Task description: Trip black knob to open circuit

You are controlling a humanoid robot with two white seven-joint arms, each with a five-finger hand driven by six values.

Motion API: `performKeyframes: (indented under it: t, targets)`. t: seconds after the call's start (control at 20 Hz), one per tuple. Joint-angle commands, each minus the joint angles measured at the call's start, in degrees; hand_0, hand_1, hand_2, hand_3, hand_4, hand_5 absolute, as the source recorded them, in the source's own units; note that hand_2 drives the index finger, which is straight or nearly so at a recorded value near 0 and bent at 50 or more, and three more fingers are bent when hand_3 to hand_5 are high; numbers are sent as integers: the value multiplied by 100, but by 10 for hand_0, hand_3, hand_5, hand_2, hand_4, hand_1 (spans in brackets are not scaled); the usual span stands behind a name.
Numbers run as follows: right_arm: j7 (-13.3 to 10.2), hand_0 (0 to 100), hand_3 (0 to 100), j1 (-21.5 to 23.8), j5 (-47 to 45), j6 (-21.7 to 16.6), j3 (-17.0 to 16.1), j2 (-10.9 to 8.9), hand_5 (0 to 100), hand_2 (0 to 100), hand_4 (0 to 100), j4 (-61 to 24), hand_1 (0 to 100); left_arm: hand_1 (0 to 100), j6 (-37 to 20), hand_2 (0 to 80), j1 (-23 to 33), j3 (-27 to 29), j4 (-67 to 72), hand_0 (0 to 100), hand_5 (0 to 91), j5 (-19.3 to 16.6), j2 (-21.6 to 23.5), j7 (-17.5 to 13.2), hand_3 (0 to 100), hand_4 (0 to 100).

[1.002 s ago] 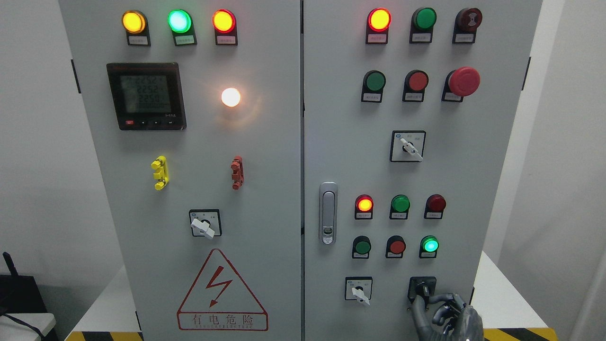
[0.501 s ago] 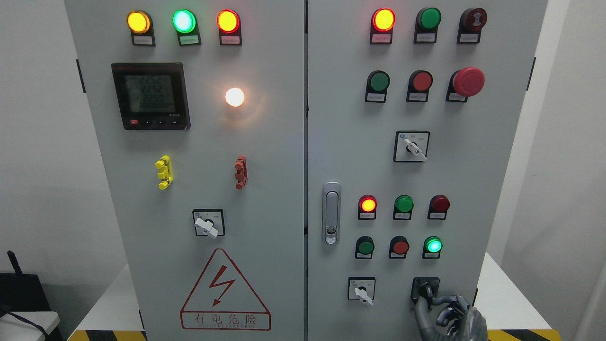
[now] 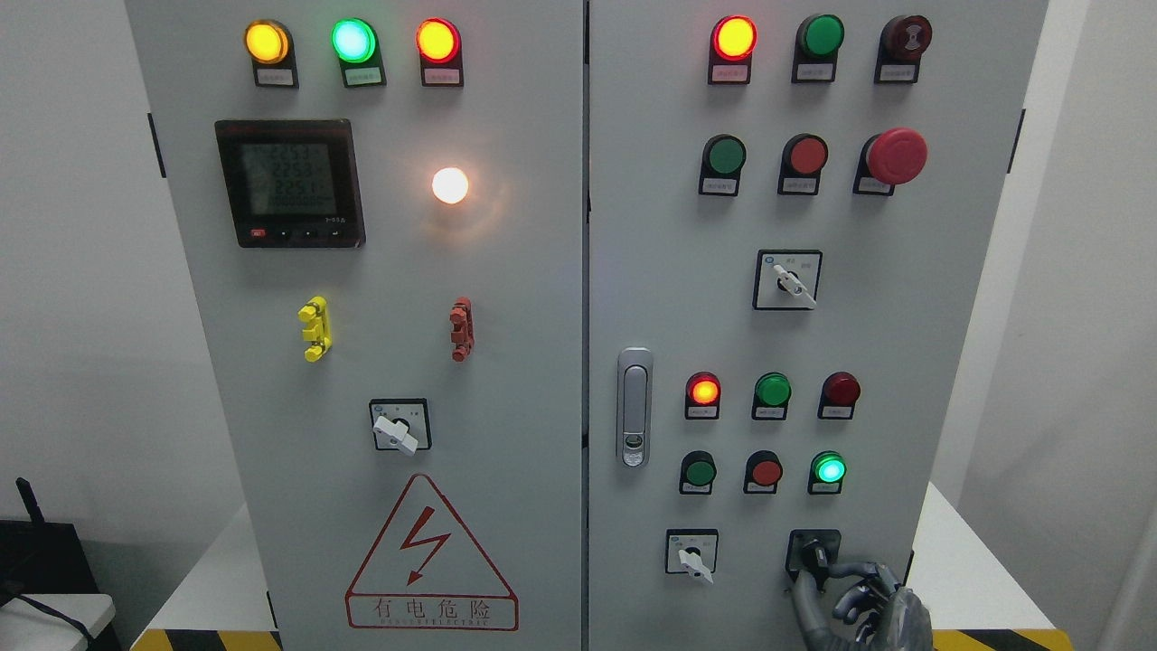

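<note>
Black knob (image 3: 813, 553) sits at the right cabinet door's (image 3: 868, 298) lower corner. Right hand (image 3: 859, 601) lies at its five o'clock, curled fingers (image 3: 848, 571) pinching the knob's lever, angled toward eleven o'clock.

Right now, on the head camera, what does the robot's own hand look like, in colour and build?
Only the right hand shows, at the bottom edge by the black knob. It is dark grey with a dull metallic sheen. The fingers are slim and jointed, built of separate segments. No cables, markings or sleeve are visible. The left arm is out of view.
</note>
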Motion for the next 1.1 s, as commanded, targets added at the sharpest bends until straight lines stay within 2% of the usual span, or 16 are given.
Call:
performKeyframes:
  t: [0.0, 0.25, 0.65, 0.8, 0.9, 1.05]
  targets:
    - [-10, 259, 885, 9, -6, -5, 169, -1, 941, 534, 915, -12, 861, 389, 2, 0, -44, 0, 0, 120, 0, -185, 1, 3, 0, 0]
    - [-10, 249, 882, 158, -14, -224, 169, -10, 941, 514, 914, -39, 855, 389, 2, 0, -44, 0, 0, 120, 0, -193, 1, 3, 0, 0]
    - [-10, 254, 873, 526, -41, -593, 187, -36, 935, 362, 904, -118, 787, 389, 2, 0, -44, 0, 0, 120, 0, -193, 1, 3, 0, 0]
    - [-10, 246, 828, 720, -41, -848, 178, -71, 896, 310, 849, -214, 771, 389, 2, 0, -44, 0, 0, 120, 0, -193, 1, 3, 0, 0]
    - [-2, 226, 742, 887, -50, -1085, 178, -89, 808, 274, 743, -285, 735, 389, 2, 0, -44, 0, 0, 120, 0, -185, 1, 3, 0, 0]
    - [-2, 172, 691, 1185, -85, -1305, 187, -124, 749, 265, 693, -390, 702, 389, 2, 0, -44, 0, 0, 120, 0, -185, 1, 3, 0, 0]
